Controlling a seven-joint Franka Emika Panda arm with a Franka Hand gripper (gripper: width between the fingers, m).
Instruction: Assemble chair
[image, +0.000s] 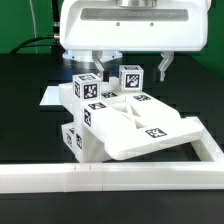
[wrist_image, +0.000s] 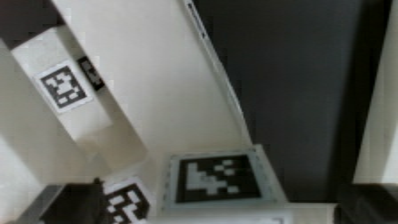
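- The chair (image: 115, 118), a partly joined cluster of glossy white blocky pieces with black-and-white square tags, sits on the black worktop (image: 25, 110) near the middle of the exterior view.
- Its flat tray-like seat (image: 150, 125) lies tilted, extending toward the exterior view's right, several tags visible on its upper face.
- Two tagged block ends (image: 131, 79) stand upright at the rear of the cluster; a further tagged piece projects low on the exterior view's left.
- The long white L-shaped rail (image: 110, 176) runs across the foreground and turns back on the exterior view's right; the chair rests just behind it.
- The tool (image: 128, 62) hangs directly above the rear blocks, fingers (image: 161, 68) spread wide, pinching nothing; no contact with any piece can be confirmed.
- A flat white sheet lies behind the chair on the exterior view's left, mostly hidden.
- Wrist view: blurred white bars (wrist_image: 143, 90) and tagged faces seen from close above; detail beyond that cannot be made out.
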